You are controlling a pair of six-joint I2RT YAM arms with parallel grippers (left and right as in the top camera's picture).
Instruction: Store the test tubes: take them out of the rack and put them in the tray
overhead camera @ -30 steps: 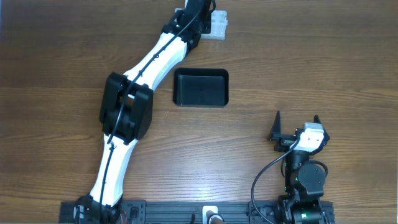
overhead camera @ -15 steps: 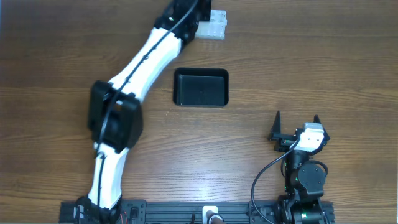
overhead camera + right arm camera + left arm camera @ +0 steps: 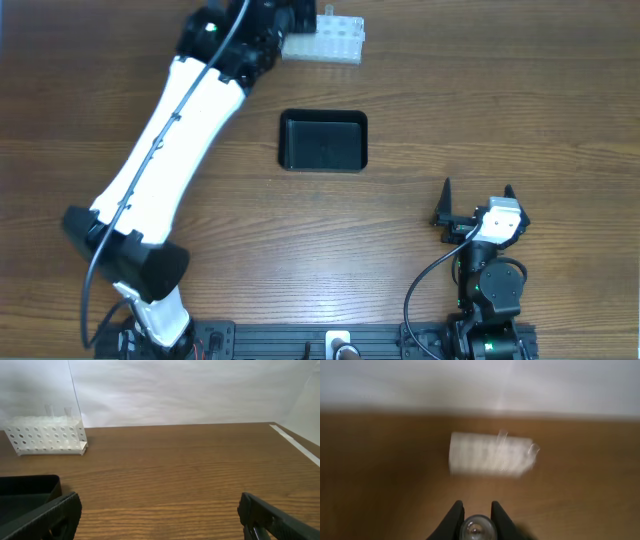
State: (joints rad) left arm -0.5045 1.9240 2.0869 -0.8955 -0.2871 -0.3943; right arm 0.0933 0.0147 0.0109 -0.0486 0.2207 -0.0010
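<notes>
Left wrist view shows our left hand (image 3: 475,506) clamped on a test tube (image 3: 475,530) near the rack (image 3: 490,454) at the far side of the table (image 3: 500,100), so we should hold tight, carry it slowly to the tray (image 3: 284,142) nearer us, and let go low down.

One rack (image 3: 325,42), one tray (image 3: 323,140), three test tubes (image 3: 502,436).

On the tabletop (image 3: 500,100) the rack (image 3: 335,40) stands at the far edge, with the tray (image 3: 323,145) before it, nearer the arms. Left of the rack, a test tube (image 3: 476,529) sits between the left gripper's (image 3: 475,510) jaws.
</notes>
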